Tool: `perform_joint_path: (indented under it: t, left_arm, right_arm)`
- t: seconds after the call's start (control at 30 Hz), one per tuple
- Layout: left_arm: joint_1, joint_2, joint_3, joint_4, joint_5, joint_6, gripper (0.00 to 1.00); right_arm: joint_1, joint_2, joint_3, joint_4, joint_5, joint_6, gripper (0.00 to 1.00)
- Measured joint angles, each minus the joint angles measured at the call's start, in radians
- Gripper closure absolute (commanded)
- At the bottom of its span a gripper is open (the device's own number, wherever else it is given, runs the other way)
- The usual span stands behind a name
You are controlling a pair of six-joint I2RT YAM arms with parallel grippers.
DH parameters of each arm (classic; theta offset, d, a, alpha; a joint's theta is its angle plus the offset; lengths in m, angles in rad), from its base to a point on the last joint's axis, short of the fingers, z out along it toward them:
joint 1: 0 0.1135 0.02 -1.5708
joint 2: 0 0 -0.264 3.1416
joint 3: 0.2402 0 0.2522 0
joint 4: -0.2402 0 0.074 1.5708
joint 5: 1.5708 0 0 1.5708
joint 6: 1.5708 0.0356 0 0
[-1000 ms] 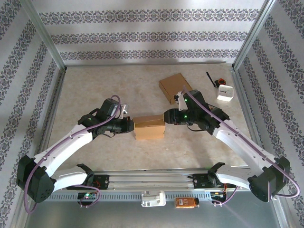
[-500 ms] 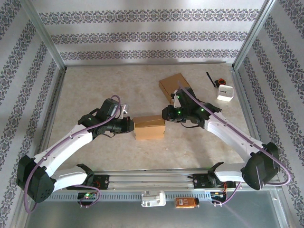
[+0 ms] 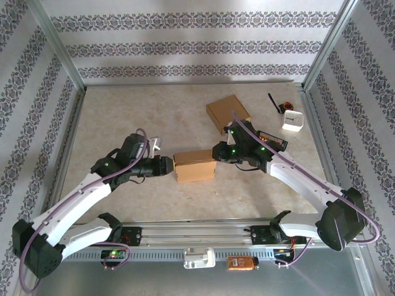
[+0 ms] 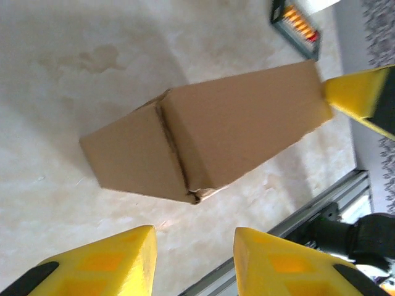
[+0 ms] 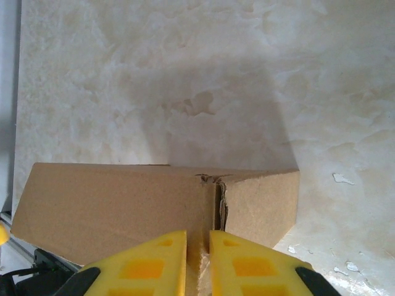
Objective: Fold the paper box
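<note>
"So, where is the paper box (image 3: 194, 165)?"

"Lying closed on its long side in the middle of the worktop (image 3: 123, 111), between my two arms. My left pincer (image 4: 194, 237) is at its 9 o'clock and my right pincer (image 5: 197, 237) at its 3 o'clock."

"Is the left one holding it?"

"No. Its two yellow tips stand well spread with bare worktop between them. The box's end face lies just ahead of them, not between them. That face has a seam running down it where the flaps meet, a little ragged at the lower corner."

"And the right?"

"Drawn in to a thin slit. From its wrist camera the box lies just past the tips, with a dark seam on its near end slightly toward 1 o'clock of the slit. From the left wrist camera, one yellow tip of the right pincer meets the box's far end at its top corner. Whether any card is caught in the slit I cannot tell."

"Anything else about?"

"A flat cardboard piece (image 3: 228, 112) lies at the box's 1 o'clock, apart from it. A small white tub (image 3: 292, 121) sits at 2 o'clock near the right wall. A black and orange item (image 3: 281, 106) lies just beside the tub, too small to name."
</note>
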Motion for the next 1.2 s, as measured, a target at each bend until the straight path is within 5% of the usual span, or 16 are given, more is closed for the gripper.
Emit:
perform_joint_path:
  t: [0.33,0.53,0.87,1.2]
  left_arm:
    - [0.0,0.005,-0.065,0.218,-0.041,-0.207,0.42]
    - [0.0,0.098,-0.11,0.328,-0.01,-0.294,0.39]
    - [0.0,0.039,-0.226,0.375,0.049,-0.349,0.66]
    - [-0.115,-0.097,-0.272,0.242,0.09,-0.339,0.6]
  right_arm:
    - [0.0,-0.036,0.05,-0.045,0.035,-0.002,0.59]
    - [-0.003,-0.062,0.041,-0.019,0.048,0.0,0.6]
    - [0.055,-0.001,-0.038,0.042,0.046,-0.042,0.75]
    - [0.148,-0.248,-0.19,-0.073,0.036,-0.041,0.67]
